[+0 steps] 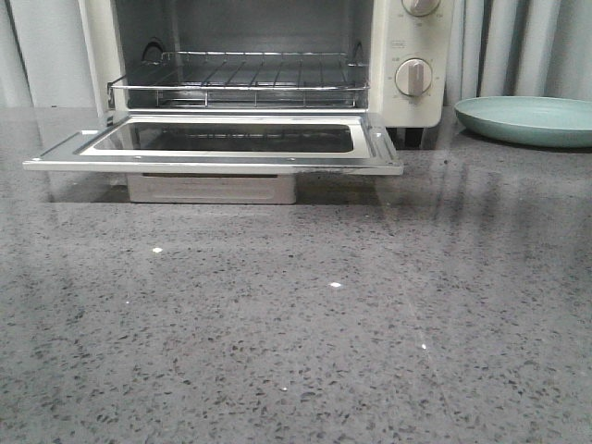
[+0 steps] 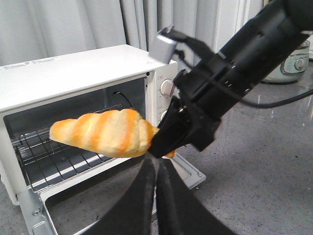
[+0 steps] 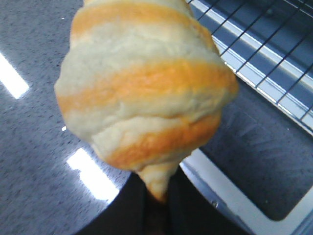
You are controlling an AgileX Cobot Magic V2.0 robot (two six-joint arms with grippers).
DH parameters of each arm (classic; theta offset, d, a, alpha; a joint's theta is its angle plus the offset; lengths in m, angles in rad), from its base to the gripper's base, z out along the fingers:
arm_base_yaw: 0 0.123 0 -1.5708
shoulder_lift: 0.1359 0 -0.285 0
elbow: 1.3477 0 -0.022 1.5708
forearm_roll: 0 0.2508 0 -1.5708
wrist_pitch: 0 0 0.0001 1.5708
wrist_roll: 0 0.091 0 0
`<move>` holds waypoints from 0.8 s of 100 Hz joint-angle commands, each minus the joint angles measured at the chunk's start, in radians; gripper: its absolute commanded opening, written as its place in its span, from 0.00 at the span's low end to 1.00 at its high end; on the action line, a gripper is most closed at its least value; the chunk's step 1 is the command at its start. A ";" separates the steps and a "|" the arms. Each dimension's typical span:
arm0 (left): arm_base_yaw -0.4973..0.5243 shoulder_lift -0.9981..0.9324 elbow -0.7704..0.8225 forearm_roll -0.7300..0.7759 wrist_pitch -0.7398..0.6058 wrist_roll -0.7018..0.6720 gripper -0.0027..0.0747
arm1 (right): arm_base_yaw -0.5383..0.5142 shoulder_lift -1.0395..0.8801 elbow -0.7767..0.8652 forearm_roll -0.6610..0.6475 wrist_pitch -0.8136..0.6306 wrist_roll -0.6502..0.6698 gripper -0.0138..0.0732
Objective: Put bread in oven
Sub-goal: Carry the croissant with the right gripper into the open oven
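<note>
Left wrist view: bread (image 2: pixel 105 132) clamped by right gripper (image 2: pixel 164 144), long axis aimed at oven (image 2: pixel 73 98) opening, 9 o'clock; left gripper (image 2: pixel 155 196) closed, empty.

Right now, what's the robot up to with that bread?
Right gripper shut on bread, held above open oven door. Left gripper closed, empty. Rack bare, nothing blocking.
</note>
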 commanded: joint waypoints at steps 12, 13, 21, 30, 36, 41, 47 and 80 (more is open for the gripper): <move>-0.006 0.000 -0.029 -0.016 -0.032 -0.007 0.01 | -0.087 0.086 -0.074 -0.012 -0.120 0.002 0.09; -0.006 0.000 -0.029 -0.016 -0.032 -0.007 0.01 | -0.093 0.090 -0.082 -0.012 -0.120 0.002 0.09; -0.006 0.000 -0.029 -0.016 -0.021 -0.007 0.01 | -0.119 0.127 -0.120 -0.012 -0.136 0.007 0.09; -0.006 0.000 -0.029 -0.016 -0.014 -0.007 0.01 | -0.135 0.157 -0.157 -0.013 -0.151 0.008 0.09; -0.006 0.000 -0.029 -0.016 -0.014 -0.007 0.01 | -0.137 0.175 -0.180 -0.019 -0.154 0.008 0.10; -0.006 0.000 -0.029 -0.016 -0.014 -0.007 0.01 | -0.137 0.183 -0.187 -0.032 -0.165 0.008 0.10; -0.006 0.000 -0.029 -0.016 -0.014 -0.007 0.01 | -0.137 0.192 -0.189 -0.059 -0.196 0.008 0.15; -0.006 0.000 -0.029 -0.011 0.001 -0.007 0.01 | -0.137 0.208 -0.193 -0.086 -0.310 0.008 0.90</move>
